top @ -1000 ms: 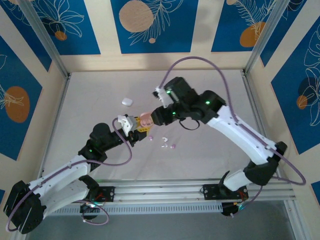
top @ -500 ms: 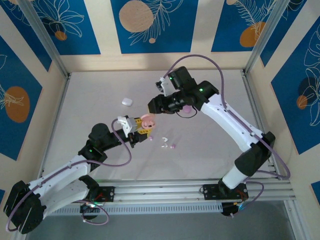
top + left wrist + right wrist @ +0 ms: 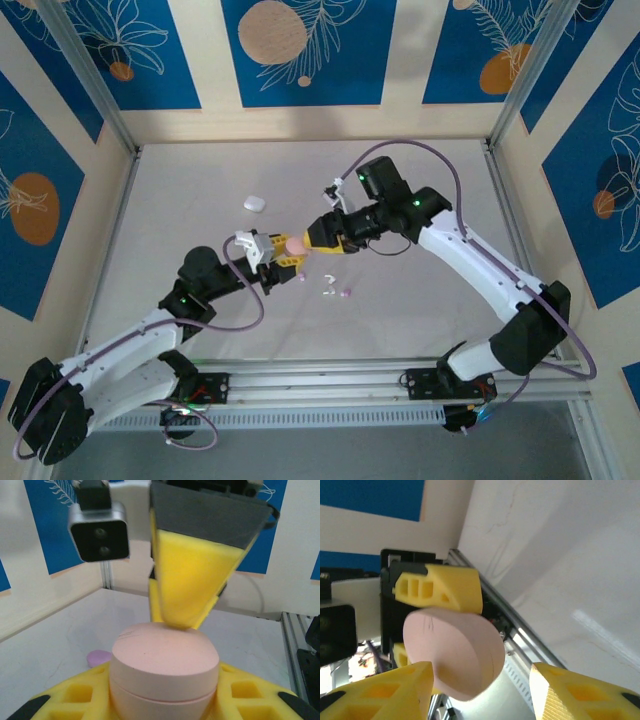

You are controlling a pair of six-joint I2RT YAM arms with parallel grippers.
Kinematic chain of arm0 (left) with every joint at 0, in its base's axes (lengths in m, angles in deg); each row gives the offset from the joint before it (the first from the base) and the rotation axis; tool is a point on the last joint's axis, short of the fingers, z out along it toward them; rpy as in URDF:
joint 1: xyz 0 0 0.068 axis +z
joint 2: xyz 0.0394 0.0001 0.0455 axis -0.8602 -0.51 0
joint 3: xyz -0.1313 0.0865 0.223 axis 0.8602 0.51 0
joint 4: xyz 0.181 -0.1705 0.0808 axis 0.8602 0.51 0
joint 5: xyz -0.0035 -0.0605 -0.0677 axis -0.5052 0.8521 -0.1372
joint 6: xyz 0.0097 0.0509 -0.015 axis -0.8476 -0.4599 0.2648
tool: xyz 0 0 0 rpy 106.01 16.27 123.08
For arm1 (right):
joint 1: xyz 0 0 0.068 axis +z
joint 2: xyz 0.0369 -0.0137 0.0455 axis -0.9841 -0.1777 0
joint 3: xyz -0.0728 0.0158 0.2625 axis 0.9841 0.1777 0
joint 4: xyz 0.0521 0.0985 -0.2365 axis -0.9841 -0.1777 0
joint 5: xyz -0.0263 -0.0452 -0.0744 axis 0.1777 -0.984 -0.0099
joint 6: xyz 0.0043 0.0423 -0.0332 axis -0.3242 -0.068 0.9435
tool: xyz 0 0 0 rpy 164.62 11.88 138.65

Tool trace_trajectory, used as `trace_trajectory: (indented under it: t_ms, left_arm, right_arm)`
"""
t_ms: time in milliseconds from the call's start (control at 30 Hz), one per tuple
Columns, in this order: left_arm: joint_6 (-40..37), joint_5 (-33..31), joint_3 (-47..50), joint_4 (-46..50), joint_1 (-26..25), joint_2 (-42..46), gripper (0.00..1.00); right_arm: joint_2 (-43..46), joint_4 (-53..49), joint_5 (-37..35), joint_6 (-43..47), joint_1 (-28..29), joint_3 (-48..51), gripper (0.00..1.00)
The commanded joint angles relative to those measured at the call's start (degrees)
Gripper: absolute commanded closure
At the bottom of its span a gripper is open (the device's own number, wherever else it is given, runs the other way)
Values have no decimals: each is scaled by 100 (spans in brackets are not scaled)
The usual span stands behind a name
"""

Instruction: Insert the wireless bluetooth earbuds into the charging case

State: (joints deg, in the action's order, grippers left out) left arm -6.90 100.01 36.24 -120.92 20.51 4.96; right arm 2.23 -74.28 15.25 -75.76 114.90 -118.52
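The pink charging case, lid closed, is held off the table with my left gripper shut on its lower half. In the top view the pink charging case sits at the end of my left gripper, and my right gripper is right beside it on the right. My right gripper is open; the pink charging case lies close to its left finger, and one finger touches the lid's far edge. Small earbuds lie on the table below the grippers, two purple.
A white case lies on the table at the back left of the grippers. A loose cable loops over the right arm. Aluminium posts and the patterned walls close the table in on three sides.
My right gripper pulled up and back from the pink case, then came back to its right side with its jaws spread wider. The left gripper kept the case still.
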Motion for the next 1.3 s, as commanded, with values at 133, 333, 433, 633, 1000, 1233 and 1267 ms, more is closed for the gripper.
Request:
trace_trajectory:
  t_ms: [133, 333, 433, 633, 1000, 1233, 1267]
  left_arm:
    - [452, 288, -221, -776, -42, -139, 64]
    - [571, 522, -318, -852, -42, -226, 63]
    - [547, 538, -357, -784, -46, -245, 63]
    - [491, 534, -374, -728, -45, -310, 60]
    - [185, -57, -406, -127, -44, -333, 37]
    - [29, -1223, -264, 694, -44, 25, 22]
    - [31, -1364, -221, 773, -46, 130, 21]
  right_arm:
    - [112, 1726, 1622, -971, -108, 735, 44]
    - [-73, 3068, 2007, -1843, -191, 1130, 54]
    - [-113, 3467, 2106, -2109, -191, 1246, 65]
    - [-30, 3460, 1949, -2148, -294, 1359, 77]
    - [160, 3673, 1484, -2281, -572, 1670, 87]
    - [-26, 3161, 439, -1812, -1123, 1830, 87]
    - [-154, 2993, 193, -1680, -1220, 1825, 87]
